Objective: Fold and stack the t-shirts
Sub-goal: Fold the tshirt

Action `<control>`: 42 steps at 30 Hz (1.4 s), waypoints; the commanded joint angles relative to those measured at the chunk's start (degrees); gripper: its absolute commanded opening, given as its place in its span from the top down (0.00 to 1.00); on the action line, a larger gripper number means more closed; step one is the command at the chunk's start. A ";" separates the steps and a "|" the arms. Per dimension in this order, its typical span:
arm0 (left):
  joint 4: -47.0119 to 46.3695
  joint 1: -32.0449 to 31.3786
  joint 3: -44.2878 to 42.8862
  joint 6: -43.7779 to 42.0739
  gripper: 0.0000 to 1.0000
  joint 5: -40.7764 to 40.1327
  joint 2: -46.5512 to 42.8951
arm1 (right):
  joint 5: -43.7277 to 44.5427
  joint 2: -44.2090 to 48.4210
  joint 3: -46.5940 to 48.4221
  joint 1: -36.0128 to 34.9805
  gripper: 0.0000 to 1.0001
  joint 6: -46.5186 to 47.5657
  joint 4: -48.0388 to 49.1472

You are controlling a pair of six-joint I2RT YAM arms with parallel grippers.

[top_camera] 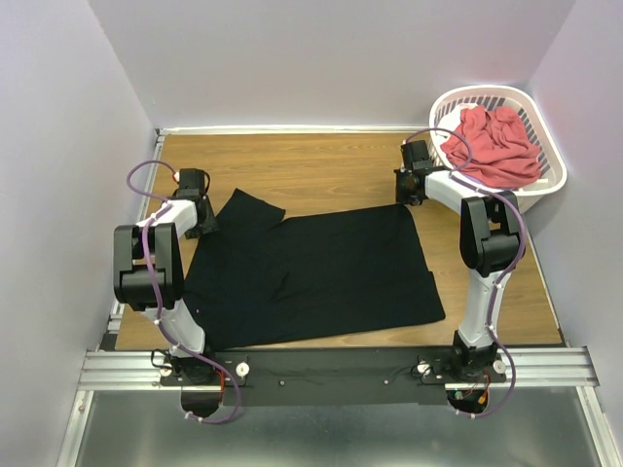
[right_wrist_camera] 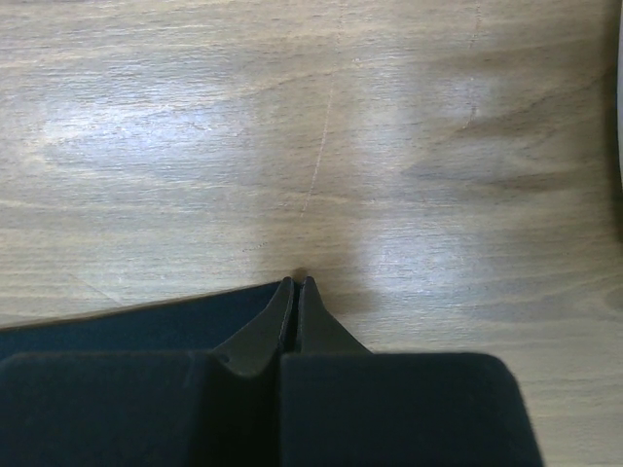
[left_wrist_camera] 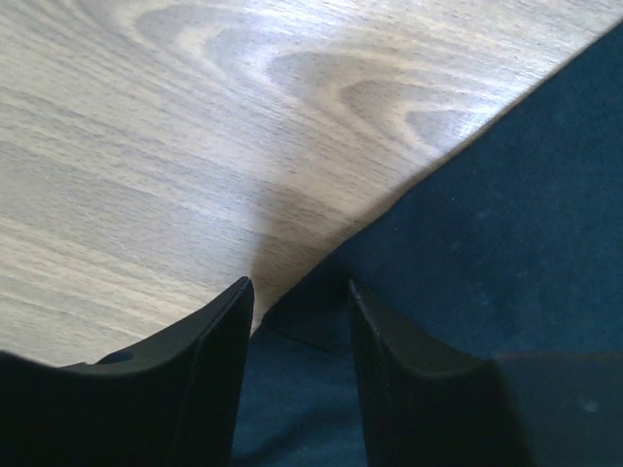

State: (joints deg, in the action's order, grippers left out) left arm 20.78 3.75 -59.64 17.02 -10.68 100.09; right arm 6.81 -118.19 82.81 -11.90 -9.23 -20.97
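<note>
The black t-shirt (top_camera: 311, 268) lies spread flat on the wooden table, one sleeve pointing to the far left. My left gripper (top_camera: 206, 226) is low at that sleeve. In the left wrist view it (left_wrist_camera: 300, 287) is open, its jaws on either side of the cloth's edge (left_wrist_camera: 506, 214). My right gripper (top_camera: 409, 195) is at the shirt's far right corner. In the right wrist view it (right_wrist_camera: 296, 280) is shut, and the black cloth (right_wrist_camera: 127, 326) runs up into the closed tips. The coral-red t-shirt (top_camera: 494, 146) lies crumpled in the basket.
The white slotted laundry basket (top_camera: 555, 161) stands at the far right corner of the table (top_camera: 321, 161), just behind my right arm. White walls close in the back and both sides. A metal rail (top_camera: 331, 365) runs along the near edge.
</note>
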 commanded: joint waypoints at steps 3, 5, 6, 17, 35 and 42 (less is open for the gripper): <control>1.02 0.12 1.63 -0.67 0.58 0.04 1.42 | 4.18 0.50 -1.86 0.74 0.99 0.62 -1.35; 0.93 0.21 2.51 -0.76 0.58 0.30 1.07 | 4.18 0.59 -1.68 0.74 0.99 0.45 -1.44; 1.02 0.12 3.20 -0.67 0.58 0.57 0.98 | 4.18 0.77 -1.77 0.83 0.99 0.36 -1.35; 0.32 0.21 0.41 -0.49 1.00 0.31 0.36 | 4.18 0.95 0.25 1.09 0.99 -0.43 -1.44; -4.60 0.21 -6.37 -2.51 1.00 2.85 -2.79 | 5.06 6.38 1.57 1.97 0.99 -0.08 -1.44; -6.19 0.21 -4.00 -2.60 1.00 3.47 -5.61 | 3.65 11.57 -0.97 2.06 0.99 -0.70 -1.44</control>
State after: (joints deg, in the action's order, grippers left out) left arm 16.82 3.62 -64.86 15.40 -7.22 96.51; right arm 9.45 -110.89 83.64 -10.59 -9.43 -22.41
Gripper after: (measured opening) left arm 0.008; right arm 0.011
